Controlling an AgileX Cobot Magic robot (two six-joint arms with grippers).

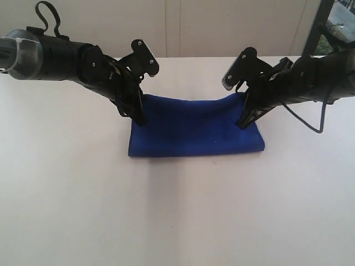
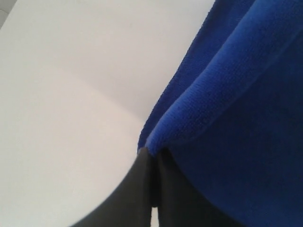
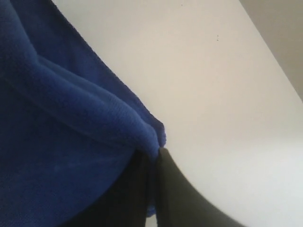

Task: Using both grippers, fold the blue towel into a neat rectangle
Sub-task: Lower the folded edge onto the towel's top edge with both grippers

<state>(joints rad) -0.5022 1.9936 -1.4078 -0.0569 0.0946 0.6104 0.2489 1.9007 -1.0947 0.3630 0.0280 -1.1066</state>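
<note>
**Mia:** Where is the blue towel [image 1: 197, 130]?

**Ben:** It is on the white counter [image 1: 177, 221], near the middle and a bit toward the back. Its front part lies flat on the counter. Its back edge is lifted up at both ends.

**Mia:** What lifts it?

**Ben:** Two black arms. The left tool [image 1: 140, 119] has the left end of the back edge. The right tool [image 1: 244, 123] has the right end.

**Mia:** Are the tools apart or together?

**Ben:** Both are together. In the left wrist view the two black fingers [image 2: 135, 194] are squeezed tight, and the towel's stitched edge is pinched right at their tips. The right wrist view looks the same. The black fingers [image 3: 137, 189] are pressed together with a bit of blue cloth caught between them.

**Mia:** So each tool is clamped on the towel?

**Ben:** Yes, one at each end.

**Mia:** What does the towel look like between them?

**Ben:** The top edge hangs down a little in the middle, like a soft smile. It is higher by the tools.

**Mia:** Is it just one layer?

**Ben:** No. Up close I see cloth lying over cloth. I cannot tell how many layers there are.

**Mia:** And the front edge?

**Ben:** It is straight and rests on the counter.

**Mia:** Do the arms touch each other?

**Ben:** No, they are well apart, with the towel between them. One arm comes in from the left and one from the right. Both lean down to the towel.
</note>
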